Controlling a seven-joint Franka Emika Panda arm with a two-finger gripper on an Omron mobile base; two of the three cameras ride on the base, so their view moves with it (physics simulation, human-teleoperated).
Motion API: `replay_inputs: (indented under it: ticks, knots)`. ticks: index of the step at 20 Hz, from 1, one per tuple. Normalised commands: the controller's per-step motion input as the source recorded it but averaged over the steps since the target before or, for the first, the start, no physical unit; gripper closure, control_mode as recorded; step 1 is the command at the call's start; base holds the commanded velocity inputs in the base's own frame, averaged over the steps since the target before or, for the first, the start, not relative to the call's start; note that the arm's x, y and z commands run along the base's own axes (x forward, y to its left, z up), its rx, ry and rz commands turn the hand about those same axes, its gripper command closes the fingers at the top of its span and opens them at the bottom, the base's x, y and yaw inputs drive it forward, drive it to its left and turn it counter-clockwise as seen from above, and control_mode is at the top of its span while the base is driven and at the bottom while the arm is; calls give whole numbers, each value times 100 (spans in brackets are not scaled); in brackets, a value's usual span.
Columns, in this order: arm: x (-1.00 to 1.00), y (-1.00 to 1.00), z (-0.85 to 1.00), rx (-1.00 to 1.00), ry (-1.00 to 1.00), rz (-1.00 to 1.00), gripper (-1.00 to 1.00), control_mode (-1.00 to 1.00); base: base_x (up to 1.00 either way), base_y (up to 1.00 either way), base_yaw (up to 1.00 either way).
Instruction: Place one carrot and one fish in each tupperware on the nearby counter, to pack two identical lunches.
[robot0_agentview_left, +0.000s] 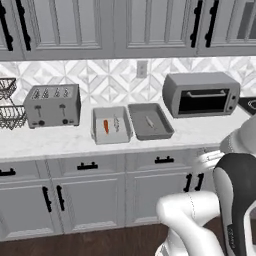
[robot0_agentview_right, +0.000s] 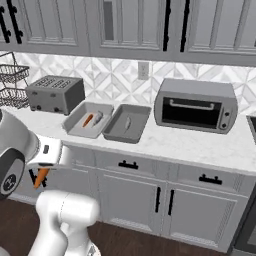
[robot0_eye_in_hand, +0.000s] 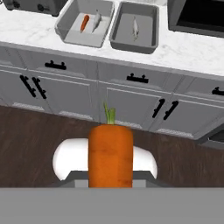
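One carrot (robot0_eye_in_hand: 110, 153) sits clamped in our fingers, stem pointing ahead, and the tray (robot0_eye_in_hand: 151, 37) lacking a carrot lies well ahead and up on the counter (robot0_eye_in_hand: 192, 54), right of the full tray (robot0_eye_in_hand: 65, 26).

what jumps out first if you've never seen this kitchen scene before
The big orange carrot gripped in the claw, held low in front of the cabinet doors, well short of the counter. Behind it, two grey tupperware trays sit side by side between the toaster and the toaster oven: the left tray holds a carrot and a fish, the right tray just a fish.
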Motion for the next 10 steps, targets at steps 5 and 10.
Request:
replay_inputs:
  ticks: [5, 10]
  knots:
    - [0, 0, 0, 0, 0, 0, 100, 100, 85, 4, -11]
    - [0, 0, 0, 0, 0, 0, 100, 100, 51, 20, -16]
